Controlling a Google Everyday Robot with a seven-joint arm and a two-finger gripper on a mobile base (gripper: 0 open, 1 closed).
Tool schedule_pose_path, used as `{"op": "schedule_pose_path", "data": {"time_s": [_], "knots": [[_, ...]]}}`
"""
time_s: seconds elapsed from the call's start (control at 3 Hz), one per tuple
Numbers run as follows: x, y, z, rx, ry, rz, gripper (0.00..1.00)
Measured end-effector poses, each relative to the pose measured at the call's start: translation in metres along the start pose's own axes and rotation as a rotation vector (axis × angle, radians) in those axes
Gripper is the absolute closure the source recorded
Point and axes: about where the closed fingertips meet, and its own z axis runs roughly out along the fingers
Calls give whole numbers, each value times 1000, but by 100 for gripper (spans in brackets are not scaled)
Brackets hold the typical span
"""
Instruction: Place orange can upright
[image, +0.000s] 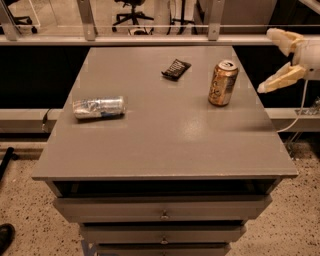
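Observation:
The orange can (223, 83) stands upright on the grey table top (160, 135) near its right edge, silver top up. My gripper (271, 61) is off the table's right side, level with the can and well apart from it. Its two pale fingers are spread wide, one high (279, 39) and one low (278, 80), with nothing between them.
A silver-and-blue can (99, 107) lies on its side at the table's left. A small dark packet (176, 69) lies at the back middle. The table has drawers (162, 209) below its front edge. A rail and office chairs stand behind.

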Motion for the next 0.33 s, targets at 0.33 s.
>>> {"op": "schedule_pose_path", "data": {"time_s": [0.33], "knots": [[-13,-15,-18,44,-6,-31,0]]}}
